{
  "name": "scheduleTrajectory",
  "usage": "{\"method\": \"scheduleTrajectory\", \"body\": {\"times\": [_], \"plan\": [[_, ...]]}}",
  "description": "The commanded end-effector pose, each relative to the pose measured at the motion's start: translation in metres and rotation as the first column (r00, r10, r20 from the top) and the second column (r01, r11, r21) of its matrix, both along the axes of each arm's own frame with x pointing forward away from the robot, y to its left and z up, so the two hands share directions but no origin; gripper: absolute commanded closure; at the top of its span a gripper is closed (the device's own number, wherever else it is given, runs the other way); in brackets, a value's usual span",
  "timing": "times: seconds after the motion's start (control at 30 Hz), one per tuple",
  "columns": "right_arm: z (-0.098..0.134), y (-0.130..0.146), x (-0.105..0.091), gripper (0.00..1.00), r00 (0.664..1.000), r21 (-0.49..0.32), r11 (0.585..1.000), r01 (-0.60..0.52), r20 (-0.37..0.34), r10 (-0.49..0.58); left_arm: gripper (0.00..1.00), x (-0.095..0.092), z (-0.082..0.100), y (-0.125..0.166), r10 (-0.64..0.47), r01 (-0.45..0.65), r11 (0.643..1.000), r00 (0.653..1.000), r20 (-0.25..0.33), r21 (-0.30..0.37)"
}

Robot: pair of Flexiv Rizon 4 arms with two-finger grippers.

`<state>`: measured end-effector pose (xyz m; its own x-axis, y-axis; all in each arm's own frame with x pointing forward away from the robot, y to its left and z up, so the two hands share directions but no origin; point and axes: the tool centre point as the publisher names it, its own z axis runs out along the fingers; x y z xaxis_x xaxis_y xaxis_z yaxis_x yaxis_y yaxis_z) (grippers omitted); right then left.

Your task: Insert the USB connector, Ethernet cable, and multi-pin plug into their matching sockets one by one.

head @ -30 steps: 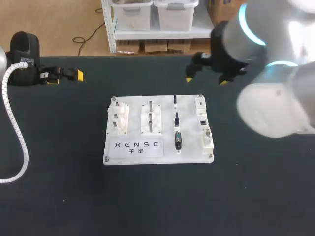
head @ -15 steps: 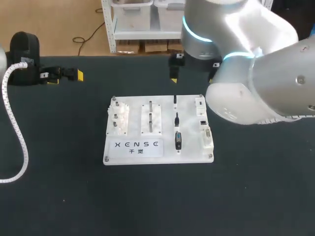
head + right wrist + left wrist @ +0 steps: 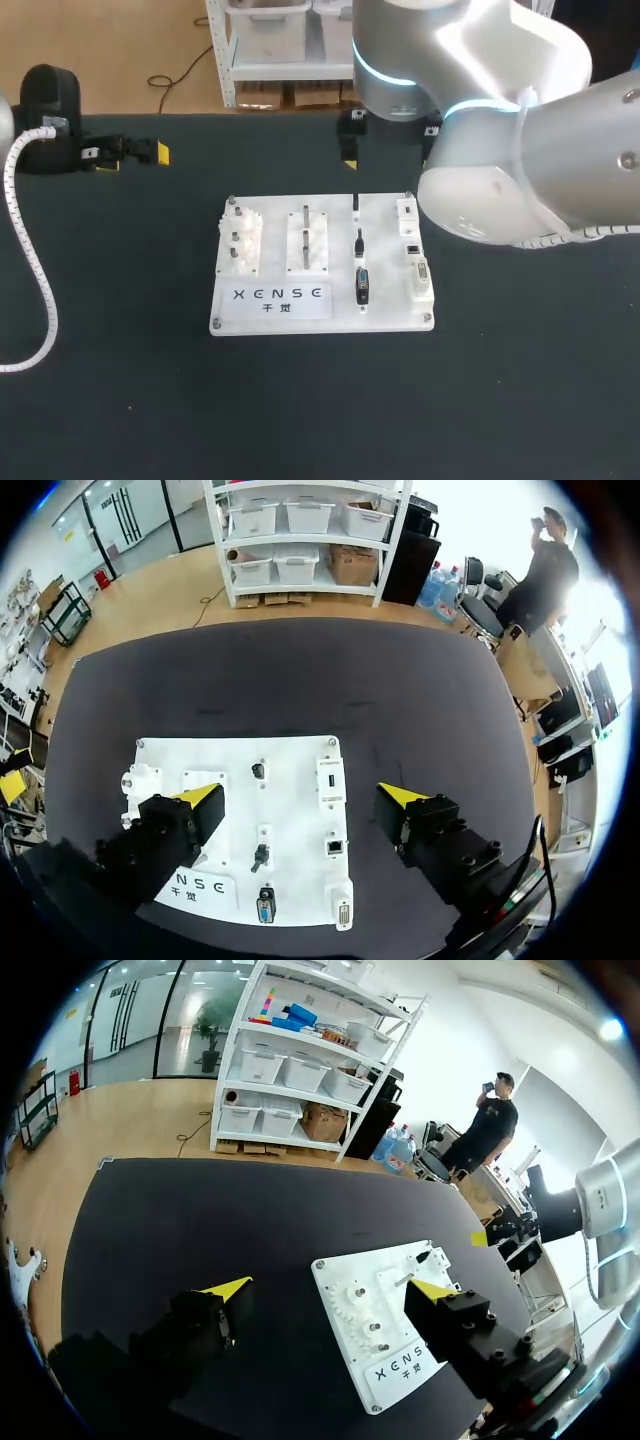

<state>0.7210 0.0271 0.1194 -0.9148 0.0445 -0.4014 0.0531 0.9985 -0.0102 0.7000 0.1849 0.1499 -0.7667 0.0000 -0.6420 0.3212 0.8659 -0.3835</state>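
A white board (image 3: 388, 295) lies mid-table. In a column on it sit a small black USB connector (image 3: 356, 205), a black cable plug (image 3: 359, 242) and a dark multi-pin plug (image 3: 362, 286). White sockets (image 3: 412, 247) line the board's right edge. My right gripper (image 3: 388, 160) hangs open above the table just behind the board's back edge, with nothing in it. In the right wrist view the board (image 3: 230, 755), the plugs (image 3: 265, 905) and the sockets (image 3: 333, 847) lie below the open right gripper (image 3: 300, 795). My left gripper (image 3: 135, 158) stands open and empty at the far left, well away from the board (image 3: 400, 1360).
Two white blocks with pegs (image 3: 240, 243) (image 3: 308, 240) fill the board's left half, with a printed label (image 3: 278, 294) in front of them. A white coiled hose (image 3: 30, 280) from my left arm curves over the table's left side. My right arm's bulk (image 3: 520, 150) hangs over the back right.
My right arm has swung leftward, carrying its open gripper from the back right to just behind the board's right half. The left arm and the board have not moved.
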Motion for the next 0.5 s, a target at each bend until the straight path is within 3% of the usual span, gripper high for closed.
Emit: {"method": "scheduleTrajectory", "body": {"times": [0.03,0.23,0.3,0.5], "plan": [[0.000,-0.001,-0.002,0.00,1.000,0.000,1.000,0.002,0.006,-0.002,0.00,0.000,0.000,0.000,0.000,0.000,1.000,1.000,0.000,0.000],[-0.010,0.007,0.006,0.00,0.996,-0.005,0.999,0.046,-0.074,-0.046,0.00,0.000,0.000,0.000,0.000,0.000,1.000,1.000,0.000,0.000],[-0.014,0.008,0.011,0.00,0.988,0.000,0.997,0.076,-0.135,-0.075,0.00,0.000,0.000,0.000,0.000,0.000,1.000,1.000,0.000,0.000],[-0.018,0.014,0.016,0.00,0.982,0.013,0.996,0.084,-0.171,-0.081,0.00,0.000,0.000,0.000,0.000,0.000,1.000,1.000,0.000,0.000]]}}
